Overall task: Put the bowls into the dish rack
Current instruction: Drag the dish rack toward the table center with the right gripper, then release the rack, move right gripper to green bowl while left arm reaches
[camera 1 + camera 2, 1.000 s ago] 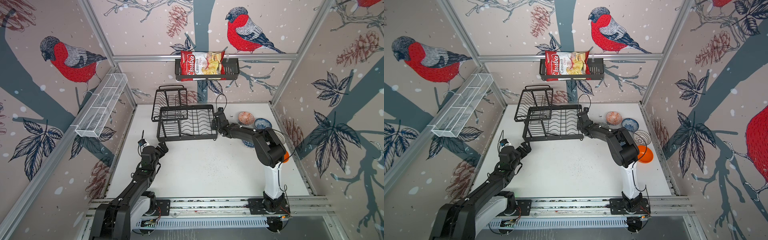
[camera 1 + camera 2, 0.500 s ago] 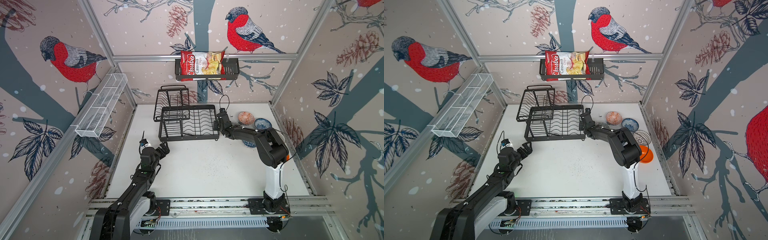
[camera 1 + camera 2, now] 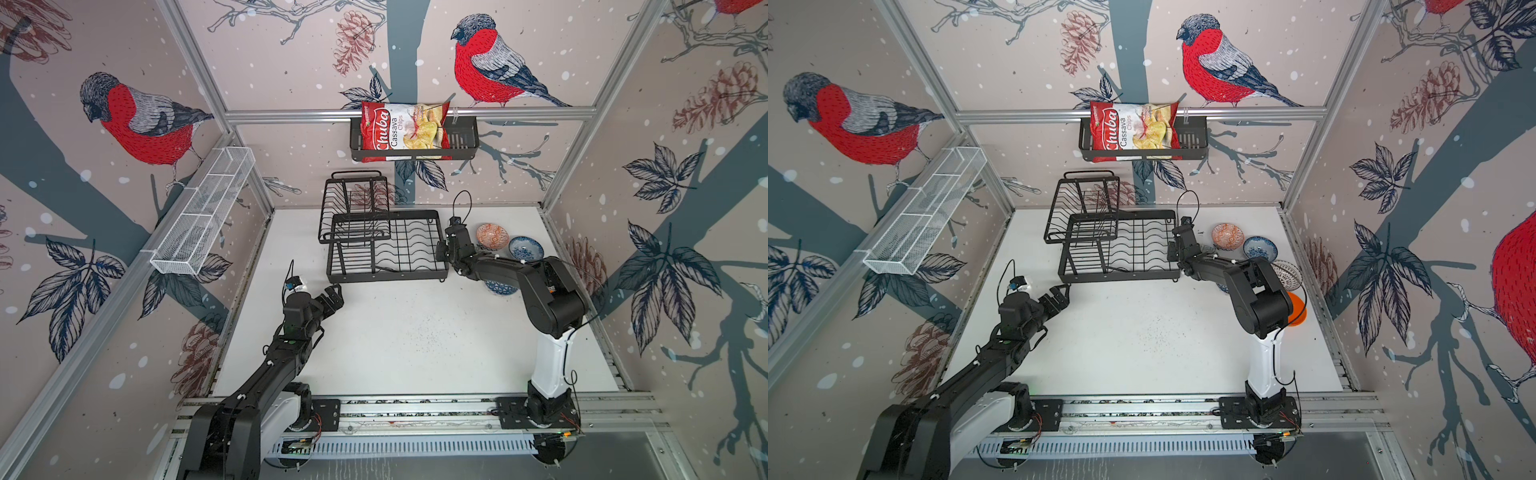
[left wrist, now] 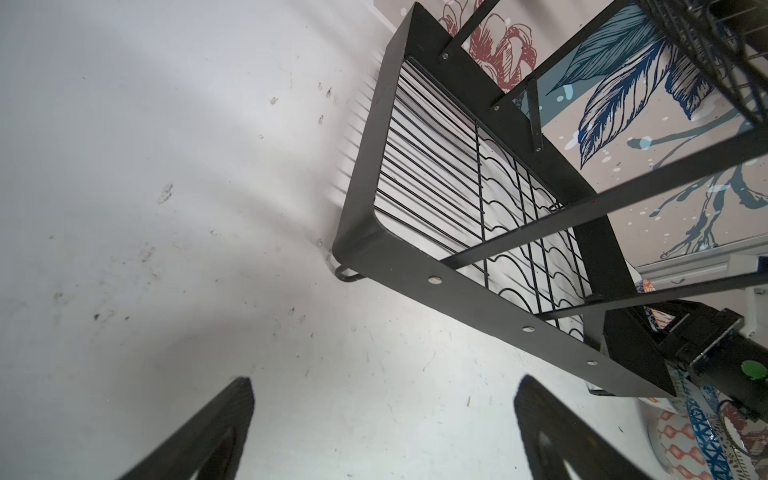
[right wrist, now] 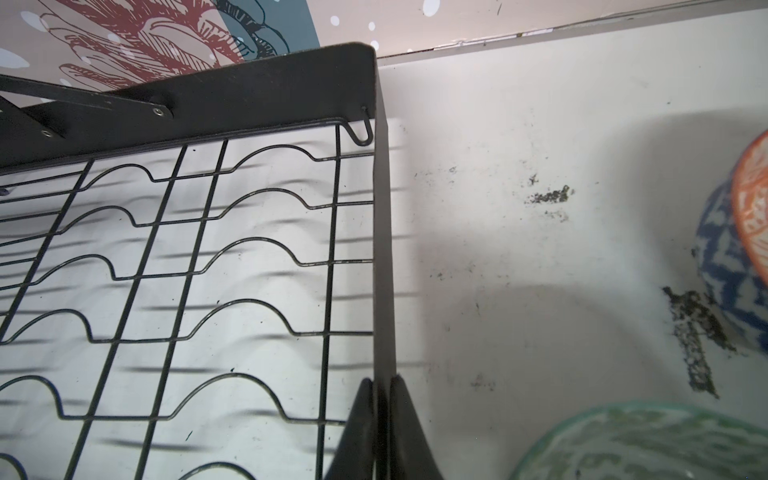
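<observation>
Dish rack [image 3: 386, 276] slid right, clamped by right end effector [image 5: 382, 386]; left end effector [image 4: 384, 380] spread, apparently unladen.

Holds the left arm stretched from its base at 7 o'clock toward 1 o'clock in both top views, ending in the left gripper [image 3: 334, 293], fingers [image 4: 232, 399] spread wide on nothing. Stands the right arm upright at 5 o'clock, folds at the elbow, points the forearm toward 10 o'clock. Pinches the dish rack [image 5: 270, 83] rim with the right gripper [image 5: 380, 380], jaws almost touching.

Black jointed arms [image 3: 286, 357], white base links [image 3: 550, 361], looped black cables [image 3: 461, 199]
</observation>
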`<action>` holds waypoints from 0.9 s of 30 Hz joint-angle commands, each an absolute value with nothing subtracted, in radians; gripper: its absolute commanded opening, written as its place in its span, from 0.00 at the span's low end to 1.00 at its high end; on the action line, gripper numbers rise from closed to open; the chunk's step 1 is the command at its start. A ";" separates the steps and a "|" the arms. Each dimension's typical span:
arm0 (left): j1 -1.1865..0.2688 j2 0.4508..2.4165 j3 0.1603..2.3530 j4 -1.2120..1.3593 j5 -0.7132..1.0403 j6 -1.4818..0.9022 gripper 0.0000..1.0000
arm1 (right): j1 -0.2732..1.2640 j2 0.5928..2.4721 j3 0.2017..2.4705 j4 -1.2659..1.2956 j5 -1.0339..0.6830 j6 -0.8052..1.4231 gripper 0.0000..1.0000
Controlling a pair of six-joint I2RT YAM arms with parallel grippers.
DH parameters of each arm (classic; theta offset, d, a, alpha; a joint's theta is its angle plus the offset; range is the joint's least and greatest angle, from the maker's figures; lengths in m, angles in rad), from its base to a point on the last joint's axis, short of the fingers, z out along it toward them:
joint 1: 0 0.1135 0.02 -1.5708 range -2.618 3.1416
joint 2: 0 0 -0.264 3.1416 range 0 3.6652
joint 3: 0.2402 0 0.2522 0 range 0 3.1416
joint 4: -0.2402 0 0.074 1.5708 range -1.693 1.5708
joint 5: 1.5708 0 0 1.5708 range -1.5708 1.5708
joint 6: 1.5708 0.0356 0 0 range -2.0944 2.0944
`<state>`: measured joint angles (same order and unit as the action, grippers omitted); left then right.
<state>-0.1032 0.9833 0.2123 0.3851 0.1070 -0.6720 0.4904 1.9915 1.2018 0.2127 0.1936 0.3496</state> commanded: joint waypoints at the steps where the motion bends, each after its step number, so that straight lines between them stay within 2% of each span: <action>1: -0.134 0.996 0.206 0.440 0.113 -0.652 0.98 | 0.487 1.998 1.202 0.233 0.217 0.370 0.10; 15: -0.392 1.059 0.263 0.473 -0.058 -0.573 0.98 | 0.475 1.968 1.143 0.292 0.227 0.408 0.12; 20: -0.455 1.094 0.285 0.488 -0.072 -0.544 0.98 | 0.477 1.939 1.098 0.343 0.207 0.431 0.21; 27: -0.615 1.121 0.353 0.467 -0.192 -0.443 0.98 | 0.487 1.899 1.041 0.413 0.184 0.433 0.41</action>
<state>-0.5743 1.1107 0.3275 0.4454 -0.1146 -0.5102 0.4828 1.9156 1.0550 0.3599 0.1806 0.4225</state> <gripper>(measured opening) 0.982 0.376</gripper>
